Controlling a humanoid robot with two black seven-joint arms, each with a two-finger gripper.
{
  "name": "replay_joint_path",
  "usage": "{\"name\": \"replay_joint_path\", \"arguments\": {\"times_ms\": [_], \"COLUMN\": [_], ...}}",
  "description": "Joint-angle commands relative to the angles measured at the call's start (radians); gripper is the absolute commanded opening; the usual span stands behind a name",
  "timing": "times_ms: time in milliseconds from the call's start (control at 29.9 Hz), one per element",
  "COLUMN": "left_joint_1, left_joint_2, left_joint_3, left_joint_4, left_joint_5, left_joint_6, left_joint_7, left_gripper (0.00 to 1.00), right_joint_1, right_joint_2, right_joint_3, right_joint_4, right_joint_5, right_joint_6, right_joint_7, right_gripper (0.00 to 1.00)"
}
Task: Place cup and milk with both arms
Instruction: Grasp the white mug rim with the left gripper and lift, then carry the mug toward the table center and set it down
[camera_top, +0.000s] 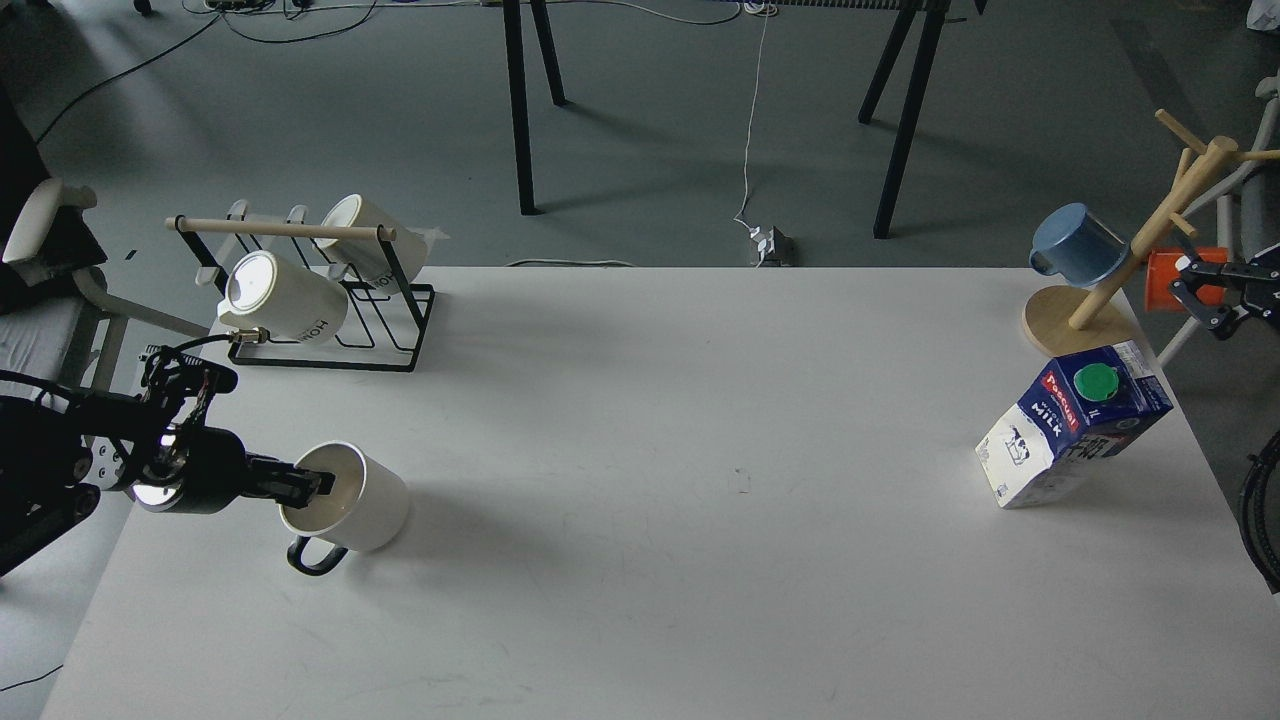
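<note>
Nearest me, at eight o'clock on the desk (640, 560): cup (350, 500), left fingers (312, 486) pinching its rim; milk (1075, 425) upright at three o'clock, right gripper (1195, 295) past it toward one, apart, seemingly open.

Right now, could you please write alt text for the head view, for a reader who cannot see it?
The left gripper grips the rim of the white cup on a white table. The milk carton stands at the table's right side, and the right gripper hovers open beyond it near a wooden mug tree.
</note>
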Motion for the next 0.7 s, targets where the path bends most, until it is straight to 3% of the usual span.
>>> {"name": "replay_joint_path", "arguments": {"times_ms": [0,201,368,502,669], "left_joint_1": [-0.009,-0.096,-0.184,-0.224,-0.232], "left_joint_2": [0.016,0.047,0.048,-0.071,-0.286], "left_joint_3": [-0.010,-0.055,-0.173,-0.211,-0.201], "left_joint_4": [-0.004,-0.102,-0.247,-0.342,-0.346], "left_joint_5": [0.000,-0.007,-0.023,-0.021,0.013], "left_joint_6": [0.000,0.000,0.000,0.000,0.000], "left_joint_7": [0.000,0.000,0.000,0.000,0.000], "left_gripper": [0.00,0.00,0.00,0.00,0.00], "right_joint_1": [0.000,0.000,0.000,0.003,0.006], "right_joint_2": [0.000,0.000,0.003,0.003,-0.006], "right_joint_3": [0.000,0.000,0.034,0.061,0.057], "right_joint_4": [0.000,-0.003,-0.024,-0.066,-0.101], "right_joint_5": [0.000,0.000,0.000,0.000,-0.002], "right_joint_6": [0.000,0.000,0.000,0.000,0.000], "right_joint_7": [0.000,0.000,0.000,0.000,-0.003], "right_gripper": [0.99,0.99,0.99,0.99,0.99]}}
